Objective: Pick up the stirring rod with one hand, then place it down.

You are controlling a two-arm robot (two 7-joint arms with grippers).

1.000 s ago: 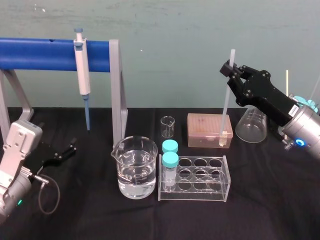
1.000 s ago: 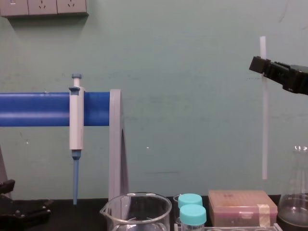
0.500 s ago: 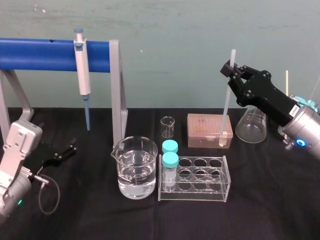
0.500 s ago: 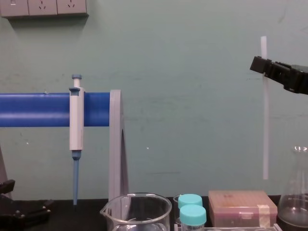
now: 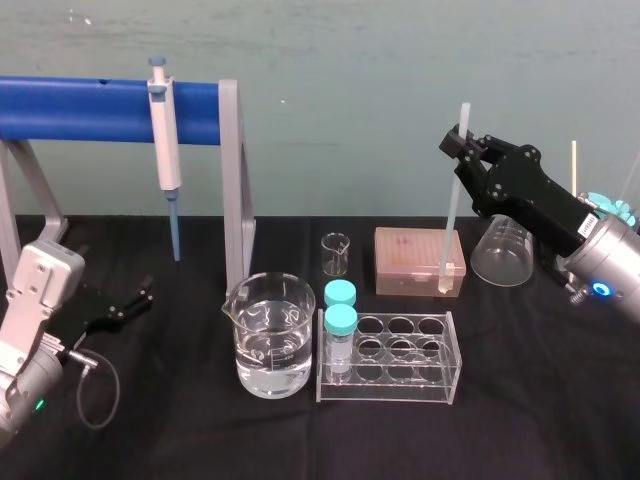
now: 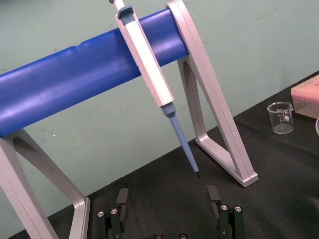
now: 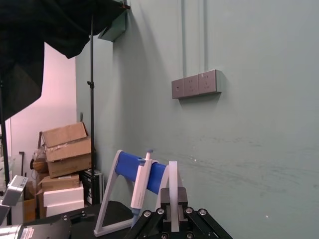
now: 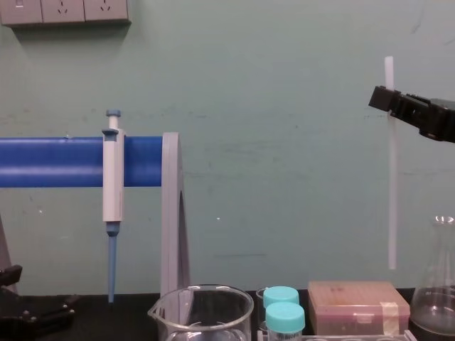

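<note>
My right end effector (image 5: 462, 145), upper right, grips the stirring rod (image 5: 452, 215) near its top. The rod hangs upright, tip above the pink box (image 5: 410, 258). Left end effector (image 5: 135, 298) lies released, lower left.

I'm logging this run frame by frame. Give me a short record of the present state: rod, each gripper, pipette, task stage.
stirring rod: upright, off the table, lower end higher than the pink box
right gripper: shut on the rod near its upper end, raised at the right
left gripper: open, parked low at the left
pipette: hanging on the blue stand
stage: picked up, not yet placed down
</note>
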